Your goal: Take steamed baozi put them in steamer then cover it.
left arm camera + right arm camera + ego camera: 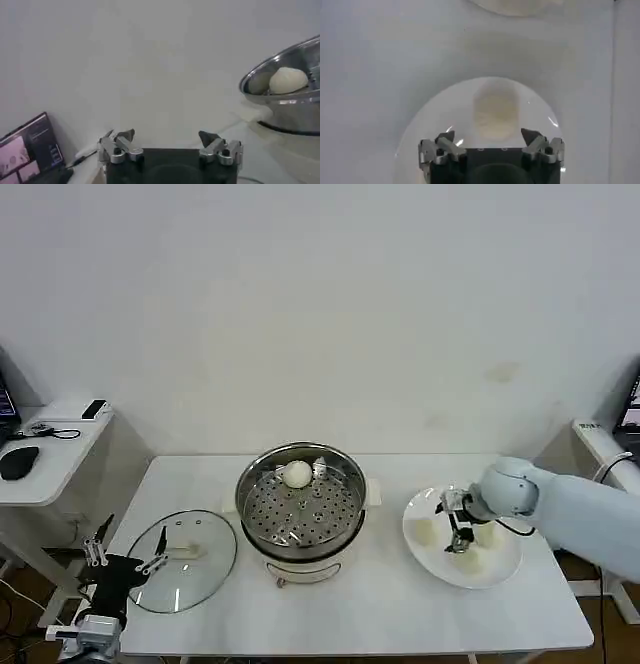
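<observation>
The steamer point(300, 506) stands mid-table with one steamed baozi point(297, 474) on its perforated tray; the left wrist view shows the steamer point(282, 92) and that baozi point(288, 80) too. To its left, the glass cover point(183, 559) lies flat on the table. At the right, a white plate point(505, 569) holds three baozi point(425, 530). My right gripper point(458, 536) hangs open over the plate, and a baozi point(495, 115) lies just ahead of its spread fingers point(490, 137). By the table's front left corner, my left gripper point(125, 560) waits open and holds nothing point(167, 137).
A low side table point(50, 454) with a mouse point(18, 462) and small devices stands off the left end. A laptop screen point(27, 150) shows near the left gripper. The table's front edge point(350, 649) runs close below the cover and plate.
</observation>
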